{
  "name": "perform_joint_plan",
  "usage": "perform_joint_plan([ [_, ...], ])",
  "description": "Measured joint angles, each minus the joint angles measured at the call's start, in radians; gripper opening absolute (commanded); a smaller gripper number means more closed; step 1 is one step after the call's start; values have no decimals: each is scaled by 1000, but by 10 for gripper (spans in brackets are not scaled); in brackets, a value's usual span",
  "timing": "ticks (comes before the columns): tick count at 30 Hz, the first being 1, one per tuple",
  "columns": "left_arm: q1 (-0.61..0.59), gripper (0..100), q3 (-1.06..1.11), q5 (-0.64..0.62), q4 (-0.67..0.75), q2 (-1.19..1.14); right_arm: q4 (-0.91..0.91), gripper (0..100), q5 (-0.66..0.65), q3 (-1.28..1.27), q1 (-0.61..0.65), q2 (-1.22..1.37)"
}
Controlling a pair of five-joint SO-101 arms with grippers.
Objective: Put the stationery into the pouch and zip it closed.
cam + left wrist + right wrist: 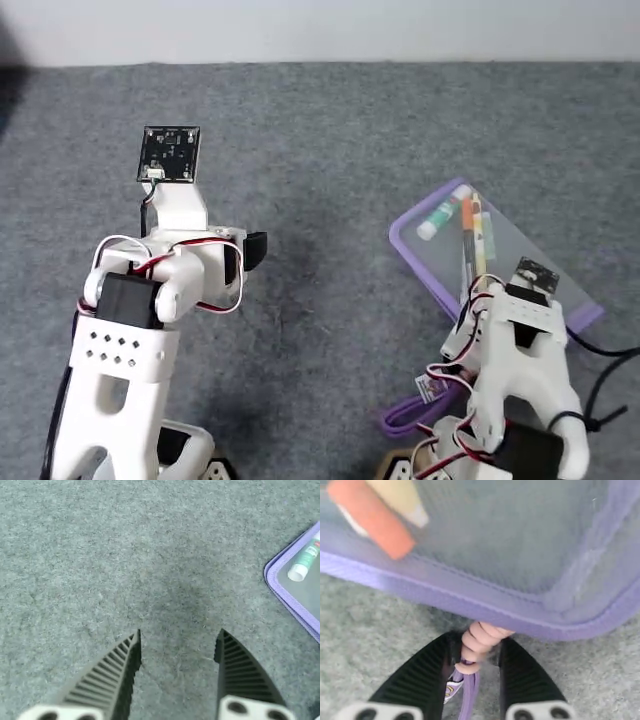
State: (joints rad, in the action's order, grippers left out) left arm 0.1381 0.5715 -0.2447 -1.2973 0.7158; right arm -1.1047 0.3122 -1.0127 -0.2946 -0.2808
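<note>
At pouch edge | right tool pinching zipper pull | left tool wide, apart

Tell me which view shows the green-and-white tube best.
The high view: the green-and-white tube lies whole inside the pouch. The left wrist view catches its white end; the right wrist view has blurred shapes I cannot identify.

Open carpet to the left, a crowded pouch to the right.
Bare grey carpet runs between the arms and under the left gripper, whose jaws stand apart. The pouch lies against the right arm. The right gripper pinches the zip pull, and a purple strap lies beside its base.
</note>
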Motion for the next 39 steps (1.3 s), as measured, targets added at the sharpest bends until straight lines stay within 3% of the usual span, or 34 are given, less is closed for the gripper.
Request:
perform_joint_plan([
  [6,0,236,0,0,0,0,-126,8,-55,-3,2,-218],
  [15,0,238,0,0,0,0,-308,8,-405,-3,5,-957],
  [20,81,239,0,0,0,0,-338,7,-546,-3,8,-1292],
  [28,293,240,20,60,123,0,-338,7,-560,57,20,-1344],
  [33,351,240,74,109,272,0,-338,7,-526,195,150,-1346],
  [39,428,240,75,138,327,0,-275,7,-520,301,295,-1356],
])
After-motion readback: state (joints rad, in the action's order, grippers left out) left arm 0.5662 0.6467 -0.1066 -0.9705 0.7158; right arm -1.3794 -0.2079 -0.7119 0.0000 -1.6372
